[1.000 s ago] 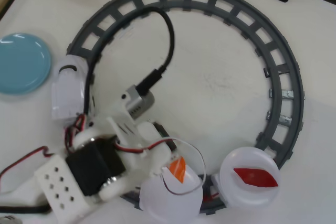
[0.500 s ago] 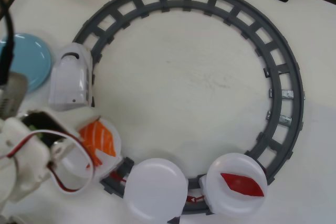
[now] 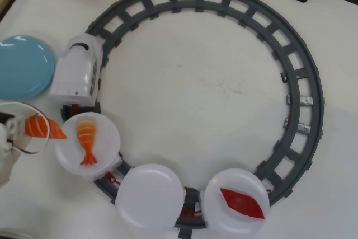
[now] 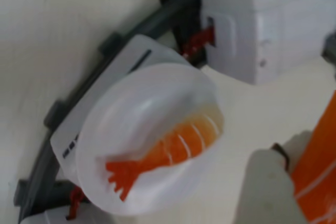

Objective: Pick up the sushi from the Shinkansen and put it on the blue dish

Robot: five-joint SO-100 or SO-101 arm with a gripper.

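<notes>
Tool (image 3: 31, 132) clamped on the sushi (image 3: 38, 126), off the train (image 3: 78, 74), beside the shrimp plate (image 3: 109, 138).
I judge it light, stiff, slick plastic; my grip across its sides looks right, blue dish (image 3: 22, 65) nearby.

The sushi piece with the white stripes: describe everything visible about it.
The sushi is a small glossy plastic nigiri: an orange slab with thin white diagonal stripes. It is off the train, tilted, at the overhead view's left edge, apparently held in the gripper, below the blue dish and left of the shrimp's white plate. The wrist view shows only its blurred orange edge.
</notes>
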